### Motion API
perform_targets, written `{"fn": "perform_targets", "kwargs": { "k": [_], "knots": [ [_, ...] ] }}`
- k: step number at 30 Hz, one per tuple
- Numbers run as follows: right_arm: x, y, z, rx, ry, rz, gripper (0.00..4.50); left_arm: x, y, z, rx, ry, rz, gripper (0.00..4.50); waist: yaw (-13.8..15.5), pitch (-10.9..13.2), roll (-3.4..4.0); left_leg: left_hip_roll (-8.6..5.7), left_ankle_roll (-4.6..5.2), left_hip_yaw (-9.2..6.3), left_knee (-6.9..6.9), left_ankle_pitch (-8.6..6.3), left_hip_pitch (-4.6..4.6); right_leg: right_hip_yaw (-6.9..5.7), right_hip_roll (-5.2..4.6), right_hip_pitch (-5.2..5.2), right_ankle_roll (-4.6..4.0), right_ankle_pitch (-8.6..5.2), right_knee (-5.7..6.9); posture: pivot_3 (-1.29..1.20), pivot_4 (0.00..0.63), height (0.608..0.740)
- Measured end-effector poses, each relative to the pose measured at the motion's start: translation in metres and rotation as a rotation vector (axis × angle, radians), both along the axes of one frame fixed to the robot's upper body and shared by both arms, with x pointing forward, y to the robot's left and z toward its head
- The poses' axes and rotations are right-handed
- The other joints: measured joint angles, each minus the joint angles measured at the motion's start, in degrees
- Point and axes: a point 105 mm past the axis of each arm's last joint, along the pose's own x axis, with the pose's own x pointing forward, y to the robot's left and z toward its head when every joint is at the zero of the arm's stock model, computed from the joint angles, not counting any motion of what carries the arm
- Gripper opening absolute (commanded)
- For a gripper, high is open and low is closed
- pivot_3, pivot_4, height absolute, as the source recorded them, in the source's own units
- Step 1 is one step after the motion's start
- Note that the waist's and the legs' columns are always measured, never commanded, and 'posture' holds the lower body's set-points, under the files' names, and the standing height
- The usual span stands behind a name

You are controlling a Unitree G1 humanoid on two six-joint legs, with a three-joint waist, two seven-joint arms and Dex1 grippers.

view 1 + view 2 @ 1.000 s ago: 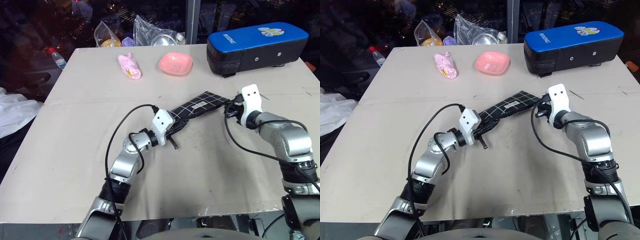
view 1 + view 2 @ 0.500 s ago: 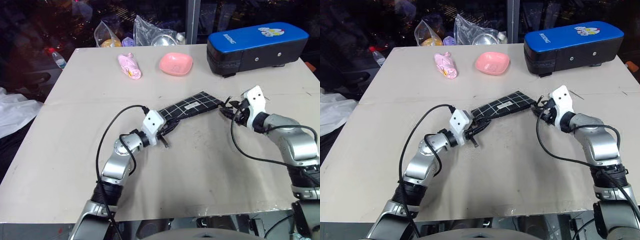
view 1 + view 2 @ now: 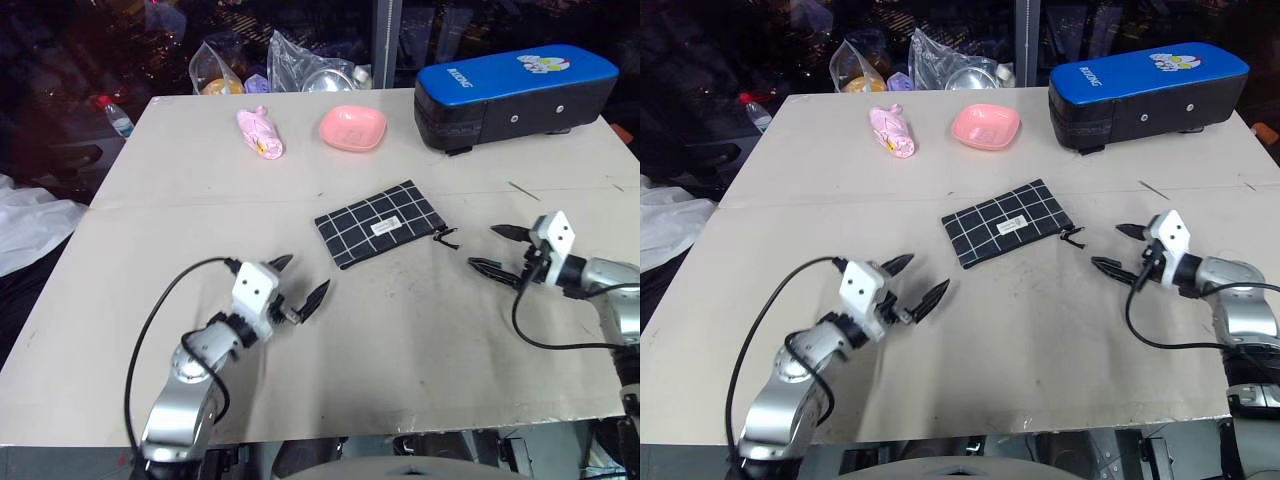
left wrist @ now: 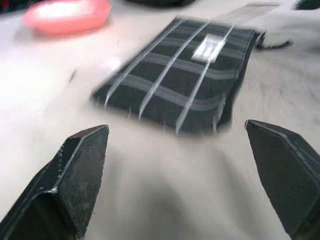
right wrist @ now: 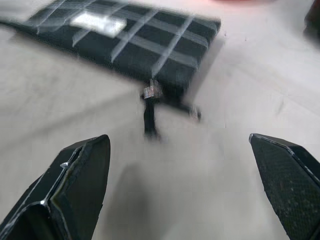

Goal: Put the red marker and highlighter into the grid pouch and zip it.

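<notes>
- My left gripper (image 3: 298,286) and right gripper (image 3: 495,250) both stand wide open, holding nothing, well apart from the grid pouch (image 3: 379,222).
- The pouch lies flat mid-table between them (marker and highlighter presumably inside); it looks zipped, so little remains.
- Its long axis runs diagonally, zipper pull (image 3: 444,236) toward my right.

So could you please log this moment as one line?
grid pouch: flat on table, free | left gripper: open | right gripper: open

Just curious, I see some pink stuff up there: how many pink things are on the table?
2. A pink dish sits at the table's far side, left of the blue case; a pink wrapped item lies left of the dish. The bags behind could hide more.
</notes>
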Motion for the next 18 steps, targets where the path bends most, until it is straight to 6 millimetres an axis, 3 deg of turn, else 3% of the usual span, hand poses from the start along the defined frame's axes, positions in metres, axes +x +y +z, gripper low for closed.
{"fn": "perform_targets", "kwargs": {
  "k": [4,8,12,18],
  "knots": [
    [-0.009,-0.018,0.001,0.071,0.008,0.007,4.5,-0.018,0.007,-0.008,0.008,0.045,0.056,4.45,-0.04,0.0,0.02,0.0,0.2,0.0,0.0,-0.12,0.04,0.0,-0.01,0.05,-0.01,0.0,-0.01,0.0,0.15,0.734],
    [-0.023,-0.039,-0.014,0.071,0.05,-0.035,4.5,-0.028,0.014,-0.018,0.041,0.072,0.092,4.45,0.03,0.0,0.02,0.0,0.23,0.01,-0.02,-0.14,0.03,0.0,-0.02,0.05,-0.01,-0.01,-0.04,0.0,0.15,0.734],
    [-0.041,-0.048,-0.03,0.074,0.094,-0.066,4.5,-0.027,0.013,-0.015,0.049,0.042,0.083,4.45,0.08,0.01,0.08,0.0,0.27,0.03,-0.03,-0.17,0.02,0.0,-0.05,0.05,-0.01,-0.01,-0.05,0.0,0.15,0.734],
    [-0.065,-0.048,-0.035,0.07,0.076,-0.105,4.5,-0.022,0.012,-0.012,0.059,0.022,0.054,4.45,0.1,0.0,0.14,0.0,0.31,0.03,-0.04,-0.2,0.02,-0.01,-0.05,0.05,0.0,-0.01,-0.05,0.0,0.15,0.734]
  ]
}}
